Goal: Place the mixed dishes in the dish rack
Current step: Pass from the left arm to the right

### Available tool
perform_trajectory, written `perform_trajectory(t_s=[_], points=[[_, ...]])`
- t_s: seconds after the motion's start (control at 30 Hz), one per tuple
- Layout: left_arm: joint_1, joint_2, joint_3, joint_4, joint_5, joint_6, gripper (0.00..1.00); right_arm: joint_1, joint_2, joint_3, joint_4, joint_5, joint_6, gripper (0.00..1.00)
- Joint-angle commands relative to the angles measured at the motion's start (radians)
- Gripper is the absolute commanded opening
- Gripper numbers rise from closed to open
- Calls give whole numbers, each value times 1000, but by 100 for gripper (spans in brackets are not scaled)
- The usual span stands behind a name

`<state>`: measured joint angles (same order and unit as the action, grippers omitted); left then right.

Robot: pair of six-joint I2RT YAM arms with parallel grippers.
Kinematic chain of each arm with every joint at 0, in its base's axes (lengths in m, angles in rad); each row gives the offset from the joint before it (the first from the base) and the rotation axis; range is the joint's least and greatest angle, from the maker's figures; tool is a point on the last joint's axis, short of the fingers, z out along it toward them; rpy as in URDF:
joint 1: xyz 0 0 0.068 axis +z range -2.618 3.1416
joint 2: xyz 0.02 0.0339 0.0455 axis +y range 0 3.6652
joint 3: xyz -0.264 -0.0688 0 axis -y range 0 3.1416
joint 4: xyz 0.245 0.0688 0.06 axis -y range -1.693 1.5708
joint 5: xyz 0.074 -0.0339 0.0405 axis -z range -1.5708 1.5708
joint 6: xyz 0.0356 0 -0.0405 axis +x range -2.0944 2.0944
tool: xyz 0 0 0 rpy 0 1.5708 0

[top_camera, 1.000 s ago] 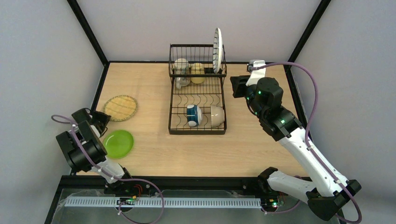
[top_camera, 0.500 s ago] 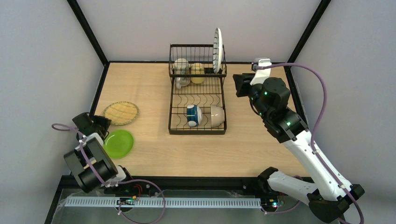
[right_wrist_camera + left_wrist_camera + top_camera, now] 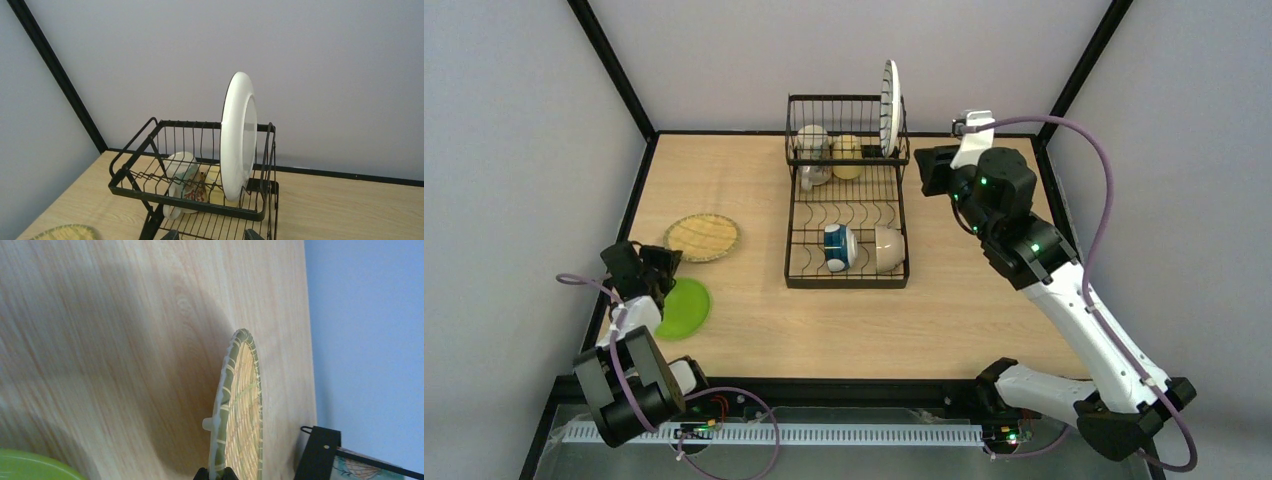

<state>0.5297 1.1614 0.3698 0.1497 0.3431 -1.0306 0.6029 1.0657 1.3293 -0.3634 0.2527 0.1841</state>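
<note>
- My left gripper (image 3: 216, 473) is clenched on the rim of the round yellow woven-look plate (image 3: 702, 237), which shows edge-on in the wrist view. It is at the left of the wooden table (image 3: 724, 180), well apart from the black wire dish rack (image 3: 790, 232).
- The lime-green small plate (image 3: 686, 308) lies near it, partly hidden by that arm.
- My right gripper (image 3: 210, 235) hangs released beside the rack, with only its fingertips in view.
- In the rack: the white plate with dark radial stripes (image 3: 890, 95) upright, the beige mug (image 3: 812, 150), the yellow mug (image 3: 848, 156), the blue-white bowl (image 3: 836, 247) and the white bowl (image 3: 889, 248).
</note>
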Motion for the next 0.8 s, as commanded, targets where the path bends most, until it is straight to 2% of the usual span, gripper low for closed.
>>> perform_trajectory(t_s=[0.0, 0.23, 0.47, 0.77], points=[[-23, -42, 0, 86, -3, -97, 2, 6, 43, 53, -45, -13, 15, 74], [-73, -71, -6, 156, 8, -216, 2, 6, 100, 73, -17, -116, 68, 74], [-117, -124, -8, 215, 25, -324, 2, 6, 210, 129, -4, -285, 148, 78], [-192, -221, 46, 229, 27, -377, 2, 12, 306, 192, 1, -429, 188, 79]])
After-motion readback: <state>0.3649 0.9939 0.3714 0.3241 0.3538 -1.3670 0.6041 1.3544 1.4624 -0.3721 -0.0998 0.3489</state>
